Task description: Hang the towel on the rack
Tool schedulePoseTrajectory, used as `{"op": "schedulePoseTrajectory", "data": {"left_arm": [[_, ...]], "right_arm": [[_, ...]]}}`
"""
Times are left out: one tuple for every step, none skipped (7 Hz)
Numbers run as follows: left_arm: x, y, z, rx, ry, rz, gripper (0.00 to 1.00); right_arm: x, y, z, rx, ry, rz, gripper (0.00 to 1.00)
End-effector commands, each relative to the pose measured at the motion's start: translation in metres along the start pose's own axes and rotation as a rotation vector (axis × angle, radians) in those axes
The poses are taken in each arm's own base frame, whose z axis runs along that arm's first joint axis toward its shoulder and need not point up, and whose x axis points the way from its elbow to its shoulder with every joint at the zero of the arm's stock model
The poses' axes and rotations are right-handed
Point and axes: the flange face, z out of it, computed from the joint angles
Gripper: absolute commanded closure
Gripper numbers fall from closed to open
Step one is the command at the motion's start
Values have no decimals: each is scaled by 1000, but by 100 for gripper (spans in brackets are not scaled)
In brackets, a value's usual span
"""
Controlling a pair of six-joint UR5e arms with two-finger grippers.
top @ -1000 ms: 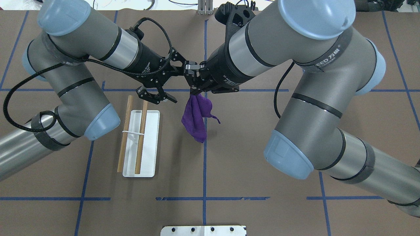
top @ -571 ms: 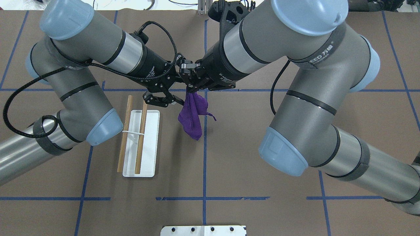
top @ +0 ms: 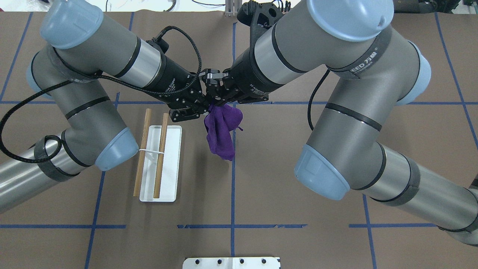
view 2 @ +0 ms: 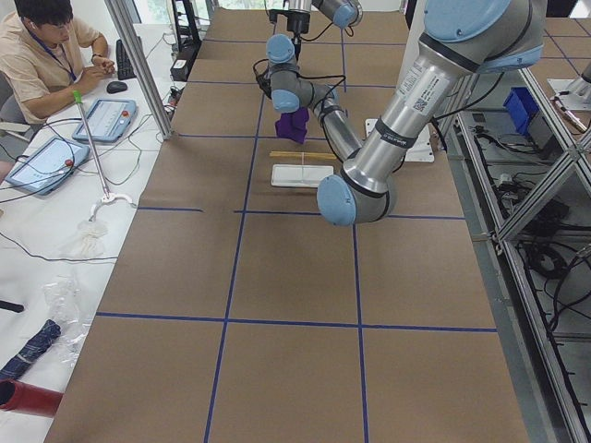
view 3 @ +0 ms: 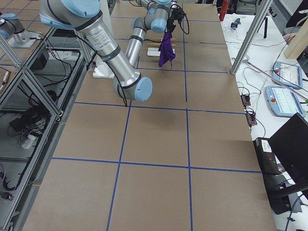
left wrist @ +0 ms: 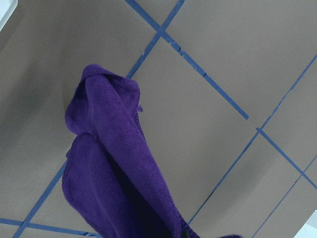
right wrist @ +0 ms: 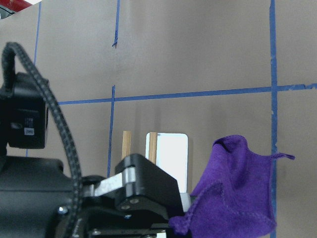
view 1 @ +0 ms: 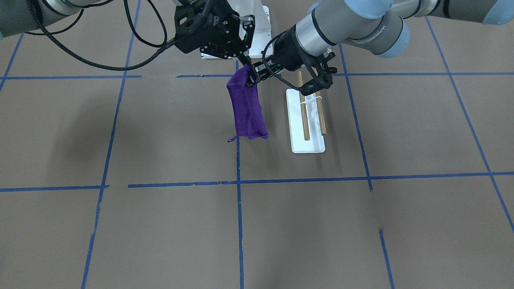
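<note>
The deep-purple towel point(top: 221, 131) hangs in the air from its top corner, above the table's middle, with its loop tag point(view 1: 231, 139) at the bottom. My right gripper point(top: 215, 103) is shut on that top corner. My left gripper point(top: 198, 108) is nearly closed right beside it, with one finger point(view 1: 252, 79) against the towel's top edge. The rack point(top: 160, 157) stands on a white base point(top: 172, 179) with two wooden bars, to the left of the towel and apart from it. The left wrist view shows the towel point(left wrist: 114, 173) hanging close by.
A white mounting plate point(top: 231, 262) with black bolts sits at the table's near edge. Blue tape lines cross the brown table. A seated operator point(view 2: 46, 46) and tablets are beyond the table's far side. Both arms' elbows hang over the table's left and right halves.
My left gripper has moved in to the right, up against the towel's top. The right gripper with the towel has hardly moved, and the towel is more bunched.
</note>
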Motion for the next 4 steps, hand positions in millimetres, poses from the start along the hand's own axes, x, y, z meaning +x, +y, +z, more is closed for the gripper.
{"op": "schedulePoseTrajectory", "data": {"left_arm": [[-1,1,-1,-1,1,2,100],[-4,-1,-1,0,-3,0,100],[-10,-6,0,3,-10,5,100],[-24,-8,-6,4,-13,59,100]], "right_arm": [[4,0,0,16,6,9,0],[14,5,-7,18,3,7,0],[39,18,-22,14,3,1,0],[58,24,-40,20,-1,-1,0]]}}
